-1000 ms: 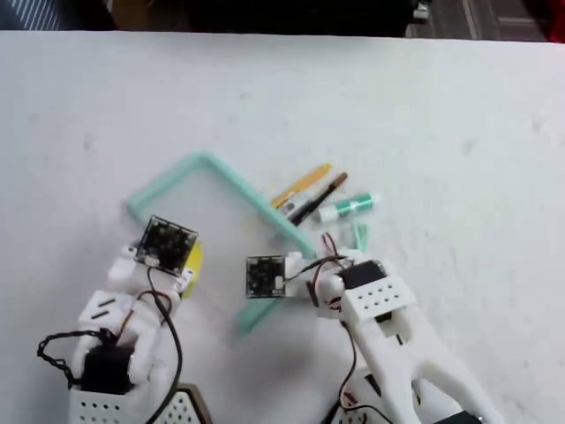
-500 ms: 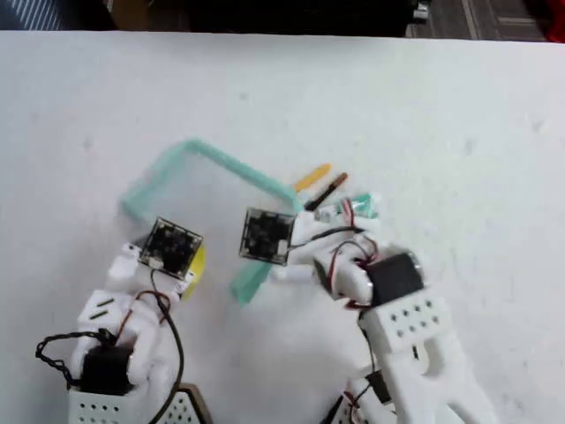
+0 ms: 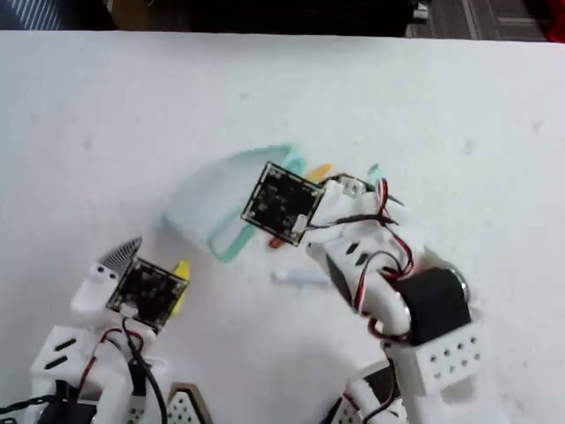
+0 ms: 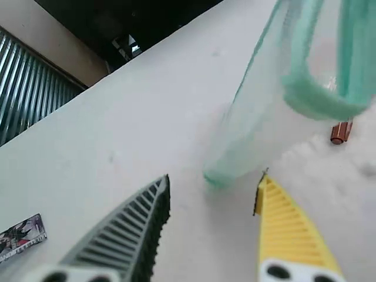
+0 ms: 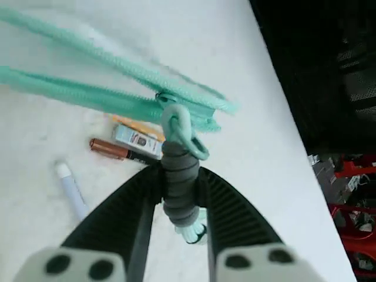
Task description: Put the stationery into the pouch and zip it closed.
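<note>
The translucent pouch (image 3: pixel 212 199) with mint edging hangs partly lifted off the table. My right gripper (image 5: pixel 176 171) is shut on the grey zipper pull (image 5: pixel 178 170), whose mint ring joins the zip (image 5: pixel 176 108). Under it lie a brown pen (image 5: pixel 117 151), an orange pen (image 5: pixel 136 125) and a white marker (image 5: pixel 70 189). In the high view the white marker (image 3: pixel 300 276) lies beside the right arm (image 3: pixel 362 265), and the orange pen (image 3: pixel 318 170) peeks out behind it. My left gripper (image 3: pixel 157 251) stands open near the front left, just short of the pouch's corner (image 4: pixel 214 176).
A mint-capped item (image 3: pixel 375 172) lies behind the right arm. The white table (image 3: pixel 424 106) stretches bare toward the back and right. A dark floor lies beyond the far table edge (image 3: pixel 265 34).
The right arm has swung away from the front edge and lifted the pouch by its zipper pull. The left arm has drawn back toward the front left, off the pouch. The white marker now lies exposed.
</note>
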